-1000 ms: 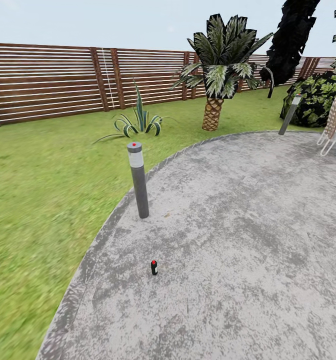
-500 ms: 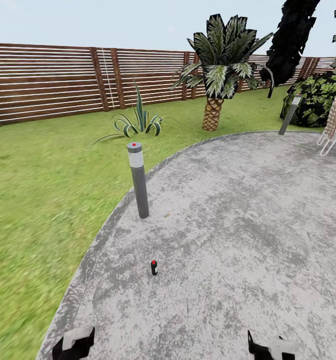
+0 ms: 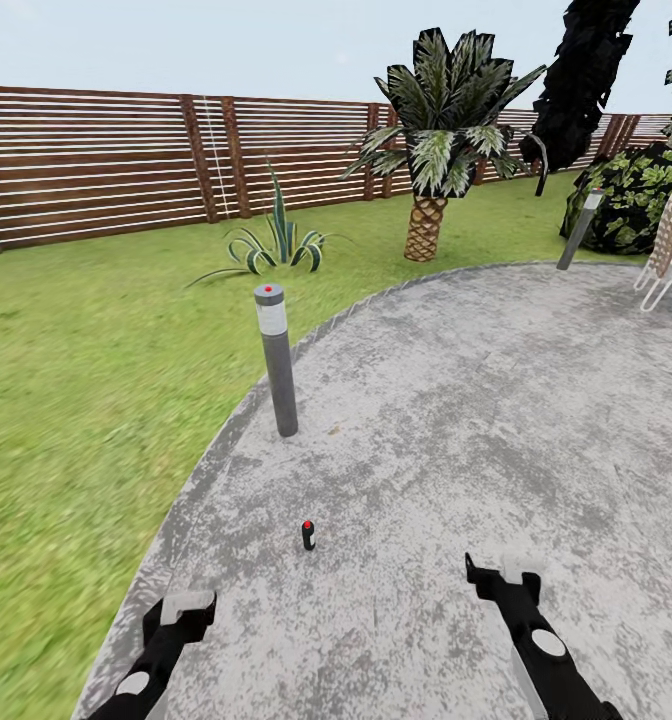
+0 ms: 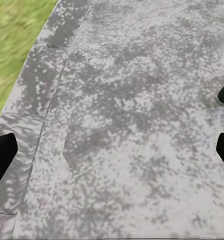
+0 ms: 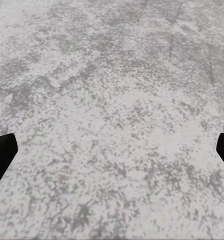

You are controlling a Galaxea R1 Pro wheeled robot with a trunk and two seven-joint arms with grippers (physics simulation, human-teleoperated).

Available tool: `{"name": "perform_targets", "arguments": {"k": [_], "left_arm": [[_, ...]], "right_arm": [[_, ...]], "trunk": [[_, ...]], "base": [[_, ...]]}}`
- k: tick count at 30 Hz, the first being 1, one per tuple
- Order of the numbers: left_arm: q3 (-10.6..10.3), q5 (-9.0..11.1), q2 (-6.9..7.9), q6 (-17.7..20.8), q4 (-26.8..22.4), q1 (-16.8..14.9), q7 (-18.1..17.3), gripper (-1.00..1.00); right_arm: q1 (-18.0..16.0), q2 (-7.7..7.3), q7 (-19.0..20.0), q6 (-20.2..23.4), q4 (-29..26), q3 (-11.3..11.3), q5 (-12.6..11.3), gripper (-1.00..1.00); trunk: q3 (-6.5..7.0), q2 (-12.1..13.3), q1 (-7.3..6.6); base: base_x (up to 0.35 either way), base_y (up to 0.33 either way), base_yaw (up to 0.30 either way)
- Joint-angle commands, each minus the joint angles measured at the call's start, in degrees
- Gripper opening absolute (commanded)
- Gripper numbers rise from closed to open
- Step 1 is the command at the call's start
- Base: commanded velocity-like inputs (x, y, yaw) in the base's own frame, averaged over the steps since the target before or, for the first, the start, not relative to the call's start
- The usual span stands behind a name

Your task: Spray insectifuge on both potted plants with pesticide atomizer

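Green lawn (image 3: 66, 400) is seen on the left, with a brown slatted fence (image 3: 96, 160) behind it and a striped spiky agave (image 3: 276, 245) near the fence. Next, a grey lamp post (image 3: 277, 365) with a red dot stands at the edge of the round grey patio (image 3: 496, 420). The left gripper (image 3: 181, 612) is held low over the patio edge, its fingers (image 4: 2, 155) spread wide and empty. The pesticide atomizer (image 3: 308, 535) stands upright on the patio, between the two grippers and ahead of them, touched by neither. A palm (image 3: 431, 140) is seen behind. The right gripper (image 3: 501, 575) is open too, with nothing held.
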Motion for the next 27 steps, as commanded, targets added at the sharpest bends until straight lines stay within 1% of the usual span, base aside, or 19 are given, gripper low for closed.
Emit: {"name": "perform_targets", "arguments": {"k": [1,6,16,24,27], "left_arm": [[0.17,-0.63,0.22,-0.23,0.13,0.25,0.15,1.00],[0.20,-0.47,0.23,-0.48,0.08,0.47,0.24,1.00],[0.22,-0.40,0.27,-0.51,0.08,0.39,0.25,1.00],[0.30,-0.39,0.27,-0.77,0.08,0.39,0.25,1.00],[0.31,-0.38,0.27,-0.78,0.08,0.39,0.25,1.00]], "right_arm": [[-0.11,-0.01,0.20,0.02,-0.05,-0.08,0.47,1.00],[-0.14,-0.03,0.14,0.07,-0.15,-0.18,0.47,1.00],[-0.14,-0.12,0.14,0.07,-0.08,-0.17,0.50,1.00],[-0.14,-0.12,0.14,0.07,-0.04,-0.14,0.50,1.00],[-0.14,-0.12,0.19,0.07,-0.05,-0.15,0.44,1.00]], "trunk": [[-0.04,-0.02,-0.01],[-0.04,-0.02,-0.01],[-0.04,-0.02,-0.01],[-0.04,-0.02,-0.01],[-0.04,-0.02,-0.01]], "base": [[0.000,0.000,0.000],[0.036,-0.018,0.000],[0.200,-0.100,0.000],[0.029,-0.007,0.000],[0.129,-0.001,0.000]]}}
